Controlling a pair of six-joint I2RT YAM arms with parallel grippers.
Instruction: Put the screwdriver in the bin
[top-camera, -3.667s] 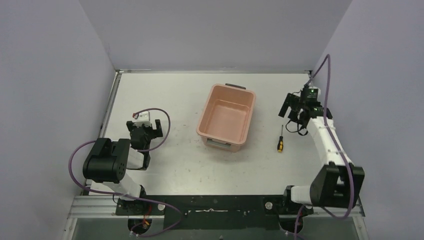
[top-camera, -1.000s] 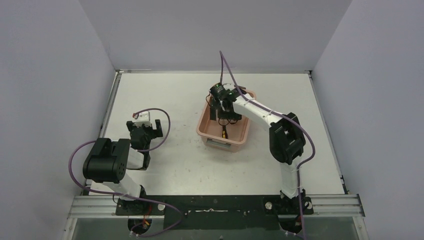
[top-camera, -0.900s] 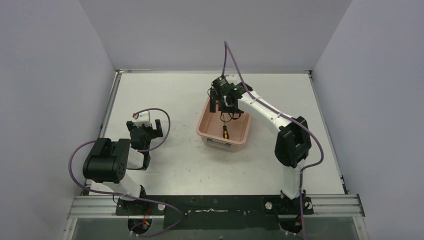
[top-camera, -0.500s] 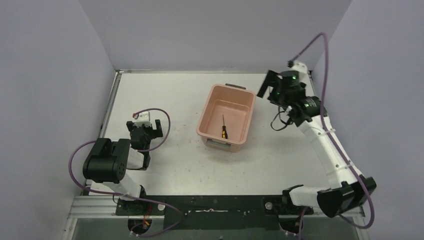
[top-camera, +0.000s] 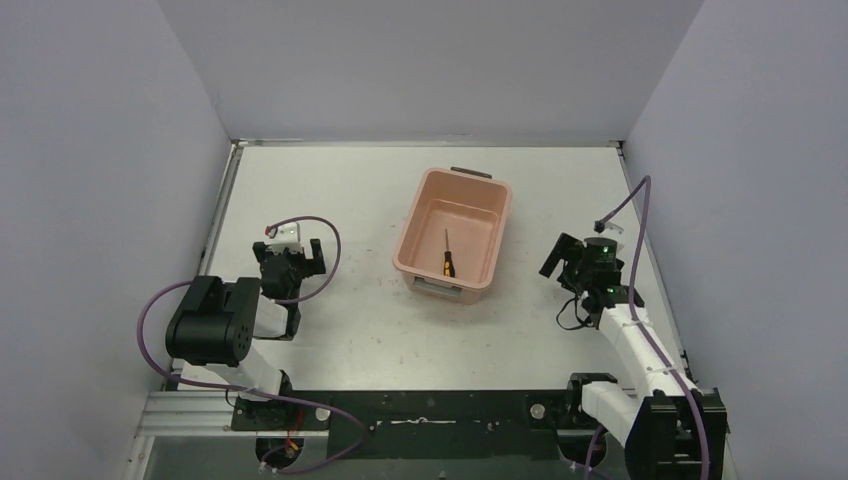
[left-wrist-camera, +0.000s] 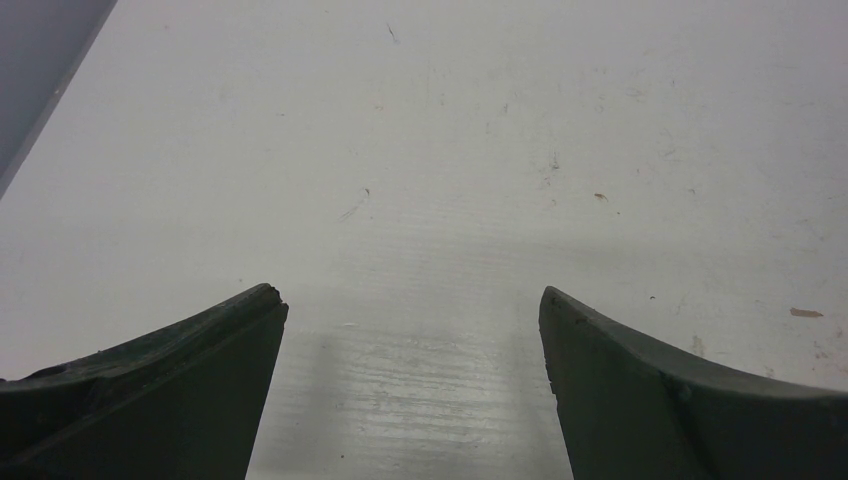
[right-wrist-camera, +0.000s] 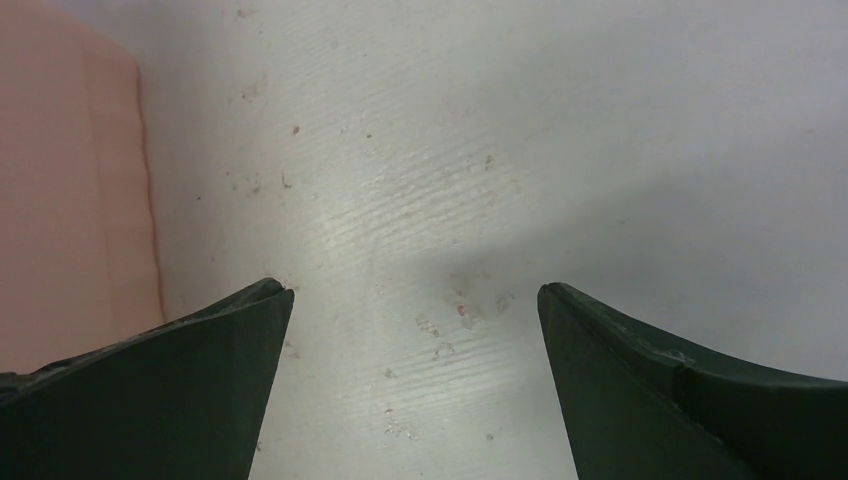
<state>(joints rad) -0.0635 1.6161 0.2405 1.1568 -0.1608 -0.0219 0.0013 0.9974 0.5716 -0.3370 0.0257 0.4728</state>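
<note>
Screwdriver (top-camera: 447, 258) inside bin (top-camera: 470, 225), right gripper (top-camera: 556, 262) low beside it, jaws apart

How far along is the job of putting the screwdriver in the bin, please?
Done: the screwdriver lies on the floor of the bin, free of either gripper. In hand: nothing; the left gripper and right gripper are both open and empty over the table. Left: nothing apparent.
</note>
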